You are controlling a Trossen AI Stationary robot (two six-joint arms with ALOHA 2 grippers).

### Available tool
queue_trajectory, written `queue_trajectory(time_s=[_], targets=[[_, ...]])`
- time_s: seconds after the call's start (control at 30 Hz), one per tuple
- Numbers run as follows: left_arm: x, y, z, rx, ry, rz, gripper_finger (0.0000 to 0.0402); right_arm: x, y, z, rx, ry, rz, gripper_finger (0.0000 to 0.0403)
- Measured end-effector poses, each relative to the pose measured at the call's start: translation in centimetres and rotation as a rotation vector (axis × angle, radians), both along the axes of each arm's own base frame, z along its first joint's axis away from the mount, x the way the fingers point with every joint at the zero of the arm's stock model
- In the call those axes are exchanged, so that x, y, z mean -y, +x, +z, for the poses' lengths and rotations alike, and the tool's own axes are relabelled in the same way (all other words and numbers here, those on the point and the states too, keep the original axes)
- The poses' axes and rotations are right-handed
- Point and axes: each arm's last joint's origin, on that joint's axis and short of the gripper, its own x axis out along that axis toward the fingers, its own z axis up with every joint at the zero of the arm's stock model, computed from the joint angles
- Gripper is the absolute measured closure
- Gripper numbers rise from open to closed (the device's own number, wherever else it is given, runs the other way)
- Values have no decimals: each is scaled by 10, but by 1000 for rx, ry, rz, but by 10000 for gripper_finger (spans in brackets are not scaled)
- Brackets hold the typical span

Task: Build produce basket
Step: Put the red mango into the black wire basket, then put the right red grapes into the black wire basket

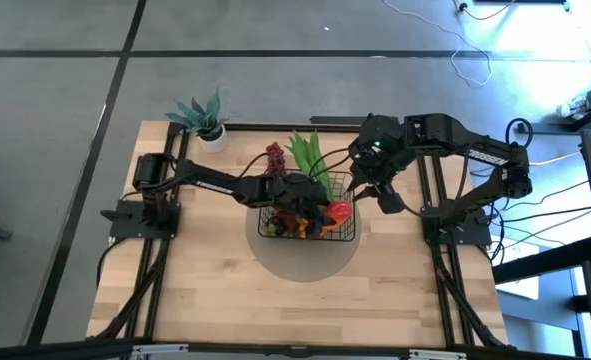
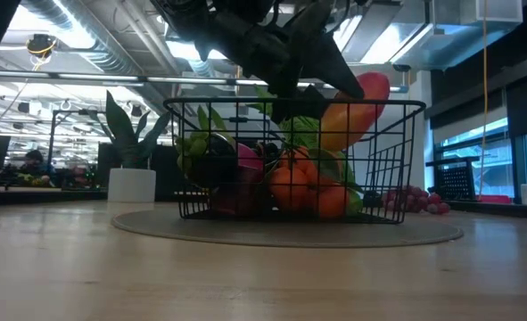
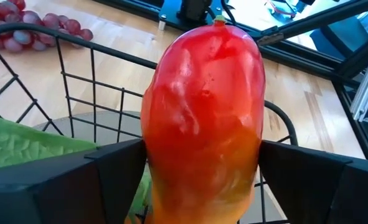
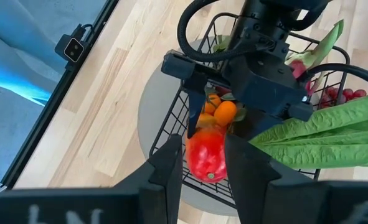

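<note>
At the back left corner of the wooden table [image 1: 205, 300] stands a potted plant [image 1: 203, 117] in a white pot. From the left side the left arm reaches across to the middle, where its gripper [image 1: 320, 208] hangs over the wire basket [image 1: 347, 238]. In the left wrist view a red and yellow mango [image 3: 202, 124] stands upright between the two dark fingers [image 3: 115, 168], which sit right at its sides; whether they press on it or have just let go cannot be told. The basket rests on a round grey mat [image 1: 305, 262] and holds oranges [image 2: 292, 183], green grapes [image 2: 192, 144] and a pink fruit [image 2: 248, 162], with the mango leaning at its right end. Behind it, a bunch of red grapes [image 1: 274, 154] lies on the table, and long green leaves [image 1: 308, 152] stick up out of the basket. To the right, the right gripper [image 1: 360, 178] hovers above the basket's right rear corner, its fingers [image 4: 171, 163] parted and holding nothing.
</note>
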Motion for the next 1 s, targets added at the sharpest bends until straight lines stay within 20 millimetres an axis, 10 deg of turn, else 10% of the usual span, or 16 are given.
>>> queue_trajectory(time_s=[0.47,1.0], targets=[[-1,-2,7,28,89,-26,97,0,0,0,-1,0,0,297],[-2,-57,95,98,163,53,99,0,1,0,8,-2,0,297]])
